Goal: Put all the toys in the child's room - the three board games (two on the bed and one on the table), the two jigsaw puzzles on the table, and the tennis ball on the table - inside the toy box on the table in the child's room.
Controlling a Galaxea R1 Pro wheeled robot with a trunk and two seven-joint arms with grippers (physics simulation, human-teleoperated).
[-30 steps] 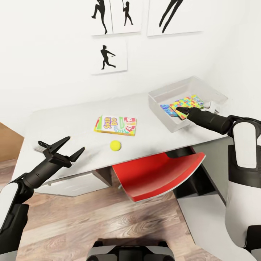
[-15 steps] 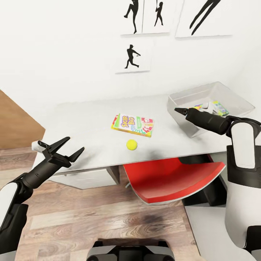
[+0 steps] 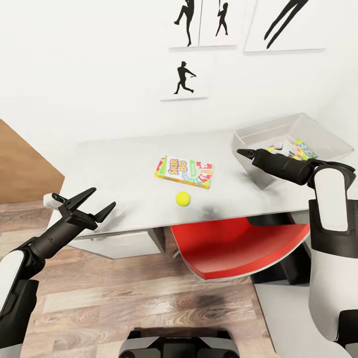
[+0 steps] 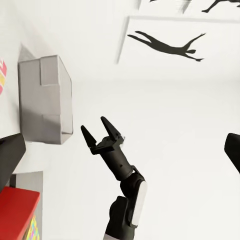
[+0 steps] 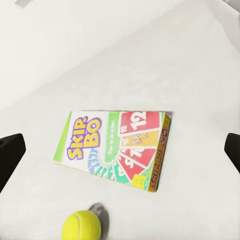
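Observation:
The Skip-Bo board game [image 3: 184, 172] lies flat in the middle of the white table [image 3: 114, 169]. Just in front of it rests the yellow-green tennis ball [image 3: 183, 198]. At the table's right end stands the grey toy box [image 3: 258, 133]. Brightly patterned flat boxes [image 3: 300, 148] lie inside it, partly hidden by my right arm. My right gripper [image 3: 242, 152] hovers open and empty just left of the toy box. The right wrist view looks down on the Skip-Bo box [image 5: 117, 147] and the ball [image 5: 81, 226]. My left gripper [image 3: 102, 197] is open and empty at the table's front left edge.
A red chair [image 3: 238, 243] is tucked under the table in front of me. A white drawer unit [image 3: 124, 242] sits below the table's left part. A brown wooden panel [image 3: 20, 169] stands at the far left. Silhouette pictures [image 3: 185, 79] hang on the wall.
My right gripper has drawn back from over the patterned box in the toy box to just left of the box's wall. The head view has panned, shifting the whole scene. The left arm kept still.

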